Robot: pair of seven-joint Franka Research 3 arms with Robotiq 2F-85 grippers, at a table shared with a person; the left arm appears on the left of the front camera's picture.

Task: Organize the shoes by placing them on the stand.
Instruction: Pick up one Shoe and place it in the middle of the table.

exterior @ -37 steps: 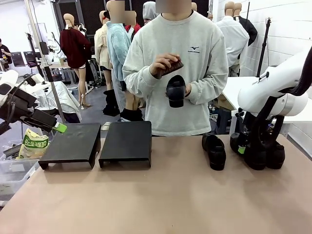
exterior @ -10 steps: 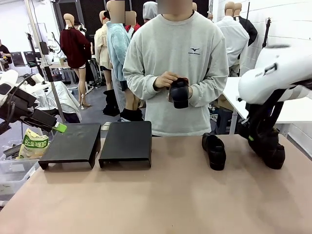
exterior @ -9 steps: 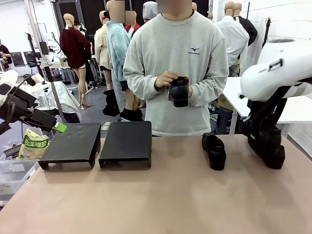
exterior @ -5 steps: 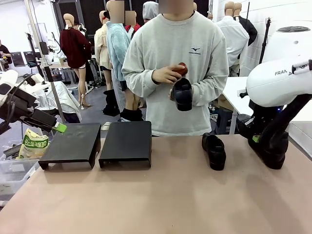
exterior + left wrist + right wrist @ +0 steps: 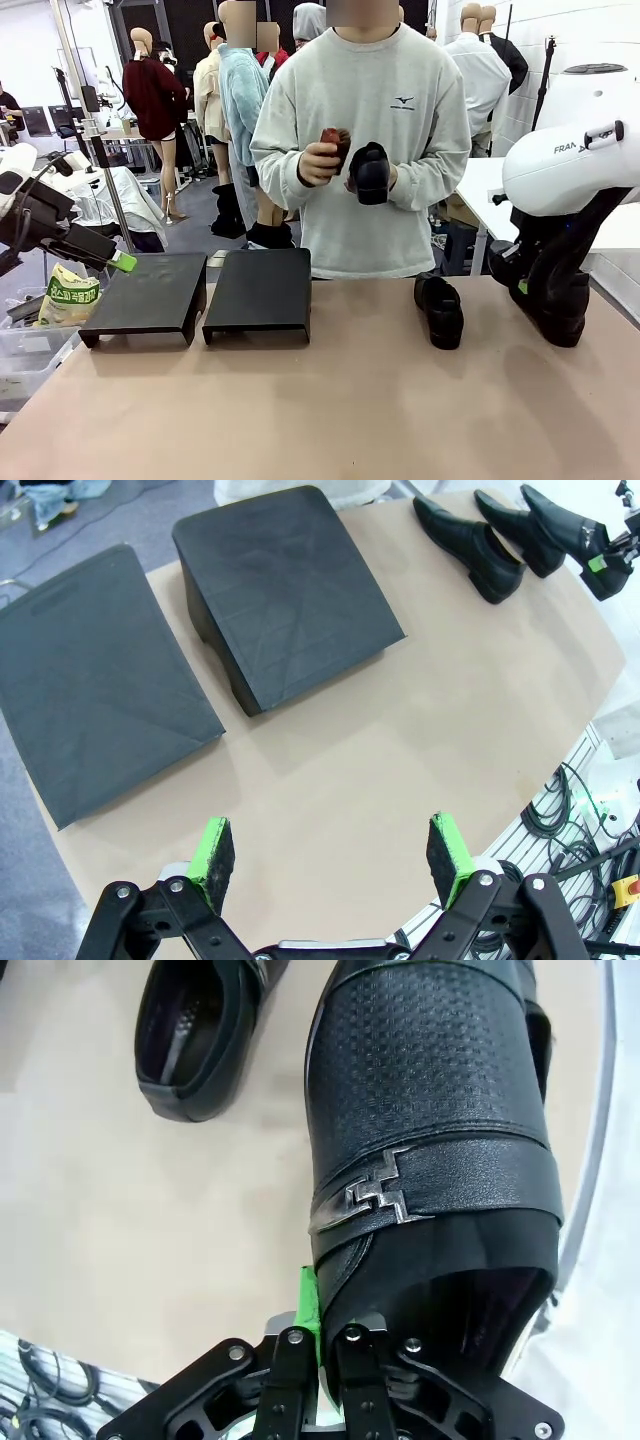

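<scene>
Plainly, the job has hardly begun. Neither the left stand nor the right stand, set side by side toward the robot's left of the worktop, carries a shoe. Farther back, on the robot's right, a loose shoe lies on the worktop, well apart from the stands. At the far side a person holds another shoe at chest height, with a small reddish-brown object in the other hand; what it is cannot be told. Every shoe in view therefore awaits placing.

The left hand hangs over the near part of the worktop, short of the stands, with its jaws spread wide and nothing between them. The right hand is clamped tight on the collar of the gripped shoe, a glossy one with a metal buckle strap, just beside another shoe lying on the worktop. Its sole is clear of the worktop.
</scene>
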